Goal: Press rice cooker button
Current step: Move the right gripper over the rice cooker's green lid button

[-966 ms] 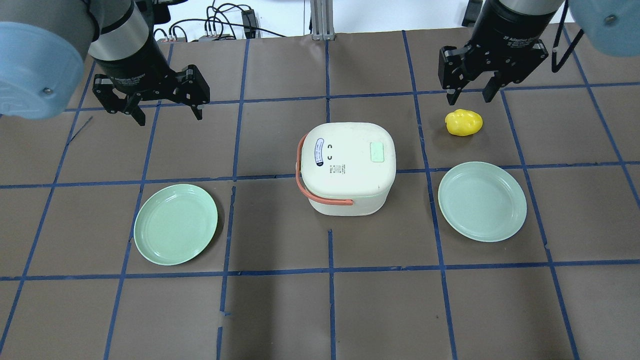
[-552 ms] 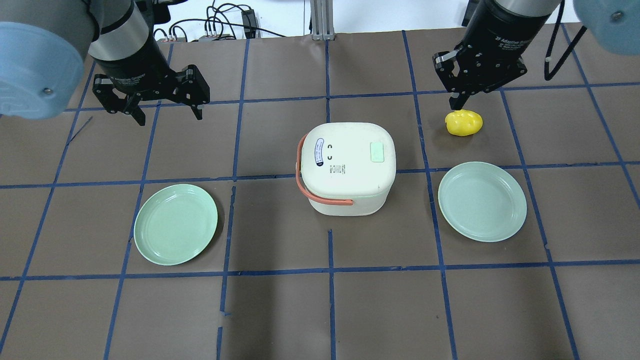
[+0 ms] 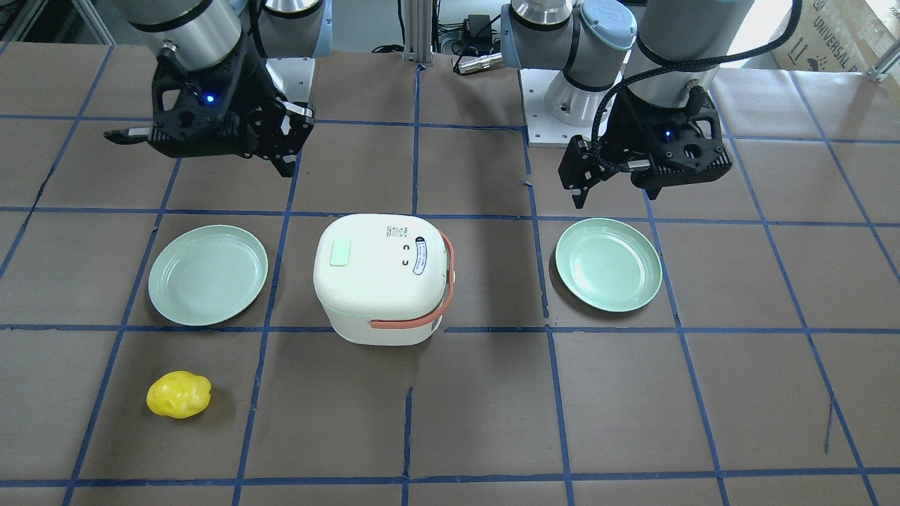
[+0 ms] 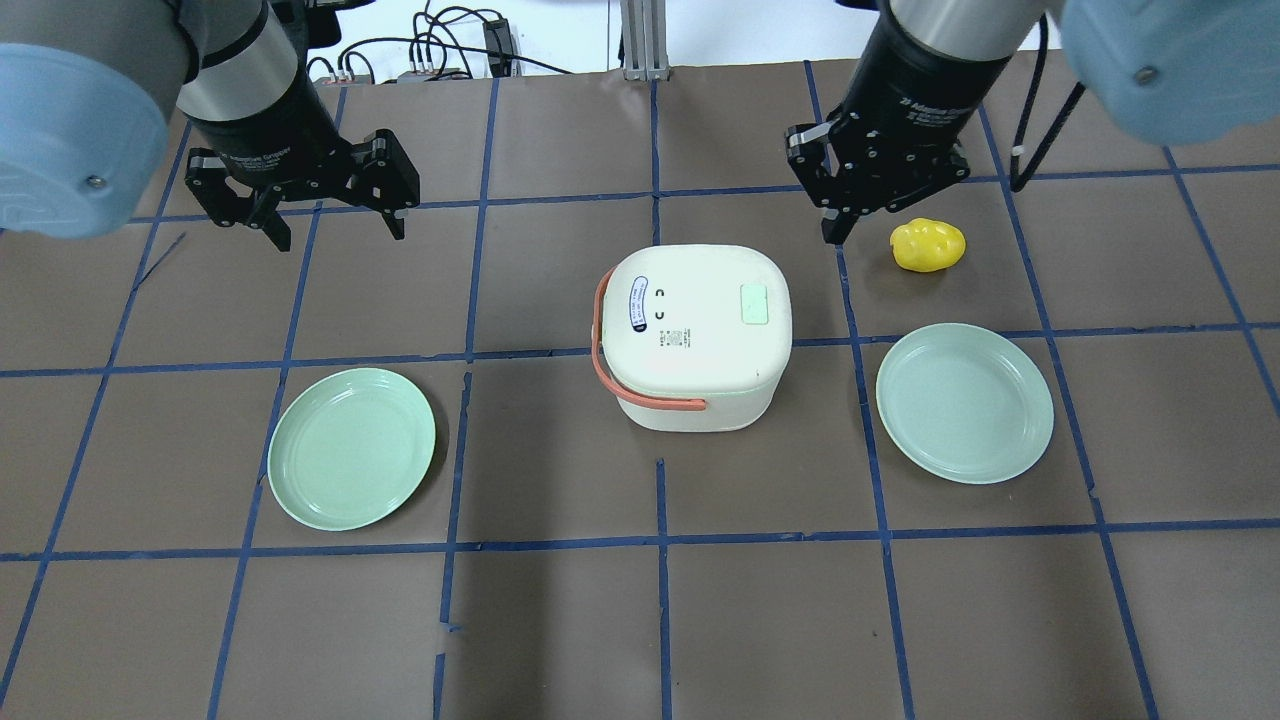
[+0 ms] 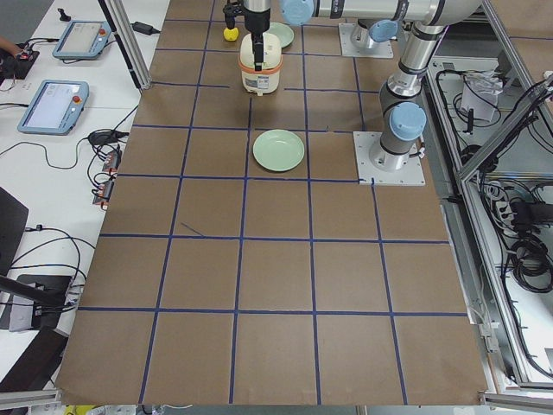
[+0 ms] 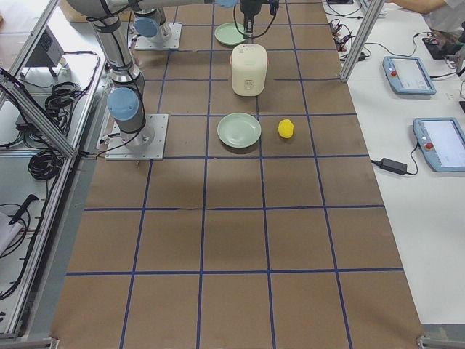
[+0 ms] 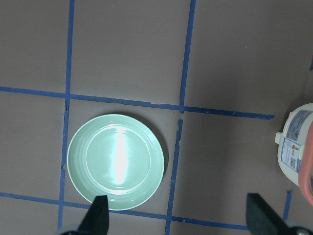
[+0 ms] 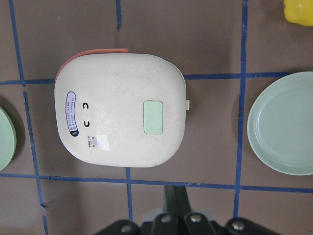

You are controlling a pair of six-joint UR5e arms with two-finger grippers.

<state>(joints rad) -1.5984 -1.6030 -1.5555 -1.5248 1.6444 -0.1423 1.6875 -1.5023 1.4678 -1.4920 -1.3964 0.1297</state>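
The white rice cooker (image 4: 690, 335) with an orange handle stands mid-table. Its pale green button (image 4: 754, 303) is on the lid's right side, and it also shows in the right wrist view (image 8: 153, 117) and the front view (image 3: 340, 253). My right gripper (image 4: 830, 232) is shut and empty. It hovers just beyond the cooker's far right corner, apart from the lid, with its closed fingertips (image 8: 176, 198) at the bottom of the wrist view. My left gripper (image 4: 340, 232) is open and empty, far left of the cooker, above a green plate (image 7: 116, 161).
A yellow lemon-like object (image 4: 928, 245) lies right of my right gripper. One green plate (image 4: 351, 448) lies front left of the cooker and another green plate (image 4: 964, 402) front right. Brown paper with blue tape lines covers the table.
My right gripper has shut, turned, and moved left from above the yellow object towards the cooker's far right corner. The left arm has not moved.
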